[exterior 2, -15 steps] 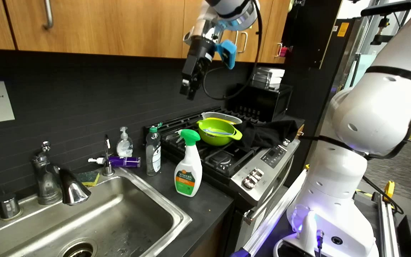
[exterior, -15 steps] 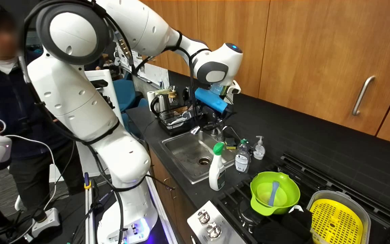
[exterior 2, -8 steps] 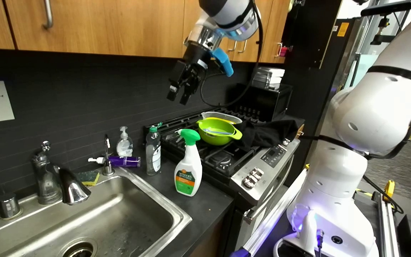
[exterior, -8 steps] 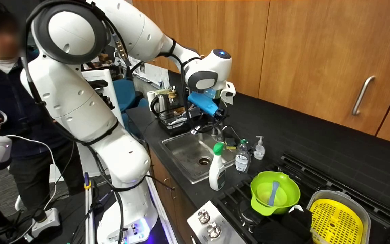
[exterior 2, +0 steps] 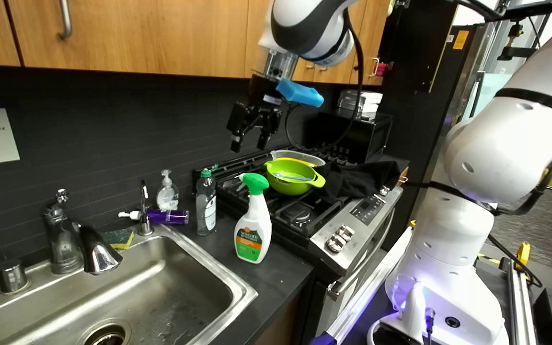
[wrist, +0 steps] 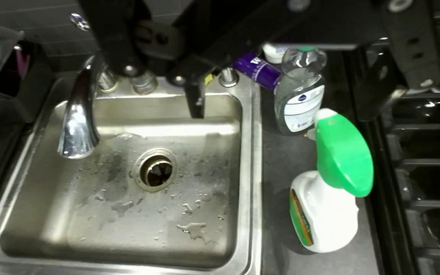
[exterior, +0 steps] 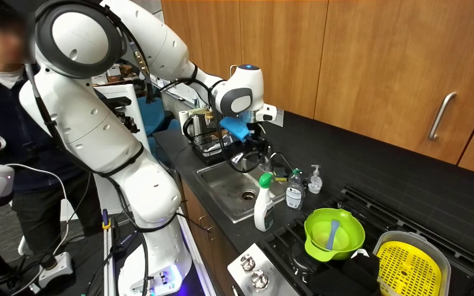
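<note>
My gripper [exterior 2: 249,143] is open and empty, pointing down in the air above the counter in an exterior view. In the wrist view its fingers [wrist: 285,109] stand wide apart along the top. A white spray bottle with a green head [wrist: 330,214] stands upright between sink and stove; it also shows in both exterior views [exterior: 264,209] [exterior 2: 253,230]. A clear dish soap bottle [wrist: 300,105] stands behind it, seen between the fingers in the wrist view but apart from them. A purple bottle [exterior 2: 168,217] lies by the small tap.
The steel sink [wrist: 250,191] with its faucet [wrist: 78,130] lies left of the spray bottle. A clear pump bottle [exterior 2: 167,191] stands by the wall. A green bowl [exterior: 315,255] and a grey-yellow basket [exterior: 442,263] sit on the stove. Wooden cabinets [exterior 2: 161,38] hang above.
The gripper has come down and turned to point more straight down, its fingers still wide apart. In an exterior view the arm has moved left. The bottles and bowl have not moved.
</note>
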`<state>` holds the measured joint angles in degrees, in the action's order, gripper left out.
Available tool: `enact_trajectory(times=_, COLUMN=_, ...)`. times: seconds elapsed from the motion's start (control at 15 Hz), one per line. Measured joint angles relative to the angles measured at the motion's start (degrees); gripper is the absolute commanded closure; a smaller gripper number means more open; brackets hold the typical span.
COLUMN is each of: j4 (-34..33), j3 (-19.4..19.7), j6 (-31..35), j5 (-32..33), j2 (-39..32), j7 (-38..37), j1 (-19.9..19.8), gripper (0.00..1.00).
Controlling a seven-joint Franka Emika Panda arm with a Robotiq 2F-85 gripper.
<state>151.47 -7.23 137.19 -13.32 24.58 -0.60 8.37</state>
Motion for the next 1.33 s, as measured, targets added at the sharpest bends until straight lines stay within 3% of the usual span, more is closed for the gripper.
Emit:
enact_trajectory(times=0.4, j4=0.36, j3=-1.00, j6=-1.76, j5=7.71, j2=2.38, j7=-6.61, j1=-2.23, gripper=0.00)
enact_trajectory(times=0.8, j4=-0.38, j3=1.09, j6=-1.76, j5=7.70, j2=1.44, j7=-3.31, j1=-2.21, gripper=0.00)
enact_trajectory(times=1.33, j4=-3.84, j3=5.40, j6=-2.82, j5=4.74, j2=-5.15, j7=3.54, j1=-2.07, gripper=0.00)
